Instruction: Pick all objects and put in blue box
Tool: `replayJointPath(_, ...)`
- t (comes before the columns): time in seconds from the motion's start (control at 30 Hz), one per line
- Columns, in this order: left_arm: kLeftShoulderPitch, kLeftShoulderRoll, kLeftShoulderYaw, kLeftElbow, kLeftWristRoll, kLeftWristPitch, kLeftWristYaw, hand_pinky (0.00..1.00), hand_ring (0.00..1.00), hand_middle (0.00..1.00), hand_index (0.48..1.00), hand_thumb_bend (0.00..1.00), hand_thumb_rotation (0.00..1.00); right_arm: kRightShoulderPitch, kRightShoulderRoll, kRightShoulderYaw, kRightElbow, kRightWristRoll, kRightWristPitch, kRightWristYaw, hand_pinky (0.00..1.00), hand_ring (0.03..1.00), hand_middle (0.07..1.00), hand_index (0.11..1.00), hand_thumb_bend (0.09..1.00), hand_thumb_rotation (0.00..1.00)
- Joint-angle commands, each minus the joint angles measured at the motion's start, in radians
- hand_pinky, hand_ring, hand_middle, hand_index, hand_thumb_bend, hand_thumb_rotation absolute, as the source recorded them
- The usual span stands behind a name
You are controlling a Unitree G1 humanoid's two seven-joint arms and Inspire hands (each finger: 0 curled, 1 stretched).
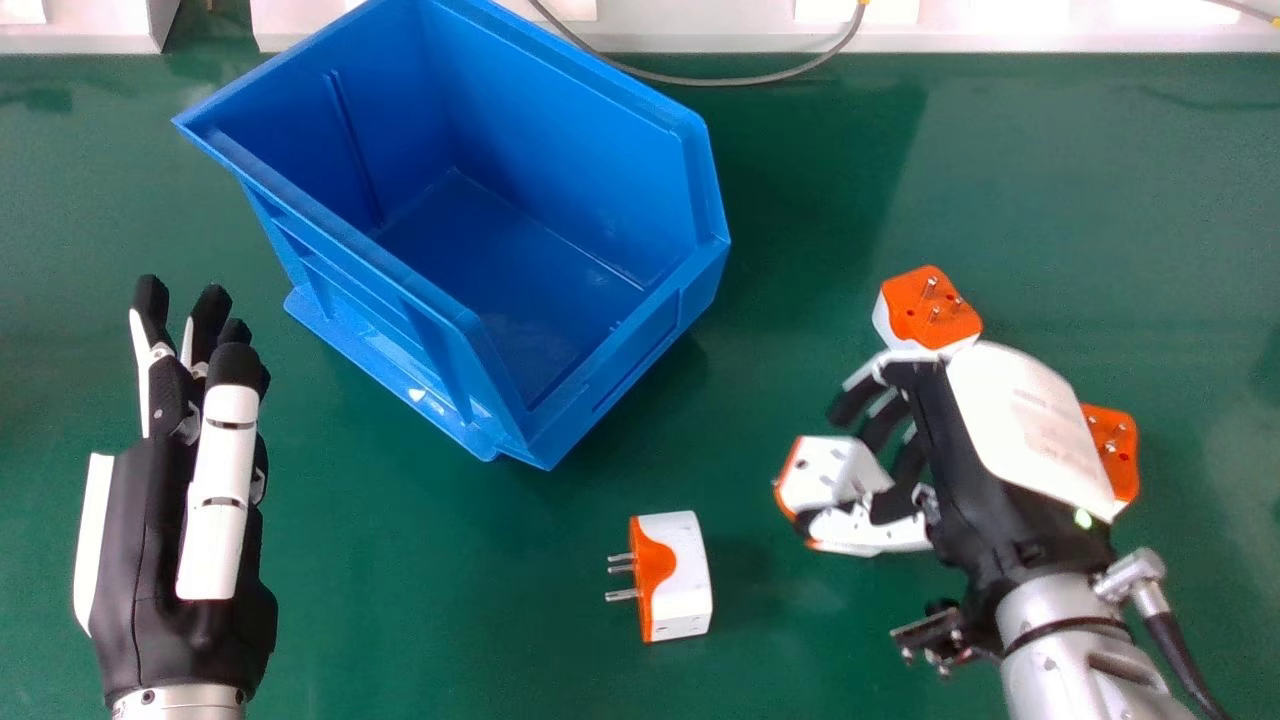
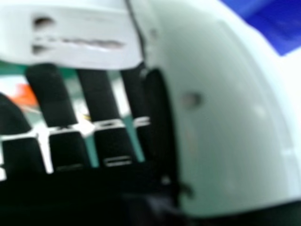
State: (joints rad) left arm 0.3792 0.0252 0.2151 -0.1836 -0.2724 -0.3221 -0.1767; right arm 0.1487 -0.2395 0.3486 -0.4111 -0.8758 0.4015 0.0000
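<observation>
- Our right hand (image 1: 960, 450) was partly closed, with its fingers (image 1: 850, 402) bent and its thumb (image 1: 870, 530) opposite, and we had hold of a white-and-orange plug adapter (image 1: 825, 472) between them.
- In the right hand view, we saw the held adapter's white, slotted face by the fingertips (blurred, but plain enough to us), with a bit of the blue box past the thumb.
- Our left hand (image 1: 160, 530) was open and held nothing, its fingers extended away from us, to the left of the box and near it.
- The blue box (image 1: 620, 400) stood on the green worktop (image 1: 420, 620), ahead of our right hand and to its left, apart from it.
- A second adapter (image 1: 682, 575) lay to the left of our right hand, its prongs facing left.
- A third adapter (image 1: 930, 300) sat just beyond the right hand, prongs up.
- A fourth adapter (image 1: 1112, 445) lay on the right hand's right side, partly hidden by it.
- Farther beyond both hands, we had a grey cable (image 1: 740, 82) curving at the worktop's far edge.
</observation>
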Motion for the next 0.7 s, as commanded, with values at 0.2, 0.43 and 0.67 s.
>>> replayJointPath(0.2, 0.003, -0.003, -0.002, -0.025, 0.023, -0.023, 0.013, 1.0, 1.0, 1.0, 1.0, 0.44, 0.79, -0.066, 0.015, -0.022, -0.107, -0.021, -0.063, 0.004, 0.09, 0.125, 0.409, 0.489, 0.51, 0.0)
replayJointPath(0.43, 0.012, -0.01, -0.003, -0.033, 0.01, -0.016, 0.008, 1.0, 1.0, 1.0, 1.0, 0.44, 0.78, -0.13, -0.015, -0.068, -0.064, -0.009, -0.141, -0.018, 0.1, 0.136, 0.381, 0.497, 0.503, 0.0)
replayJointPath(0.67, 0.01, -0.006, -0.001, -0.025, 0.004, -0.02, -0.002, 1.0, 1.0, 1.0, 1.0, 0.43, 0.78, -0.169, 0.006, -0.075, -0.06, -0.009, -0.16, -0.012, 0.09, 0.119, 0.4, 0.485, 0.511, 0.0)
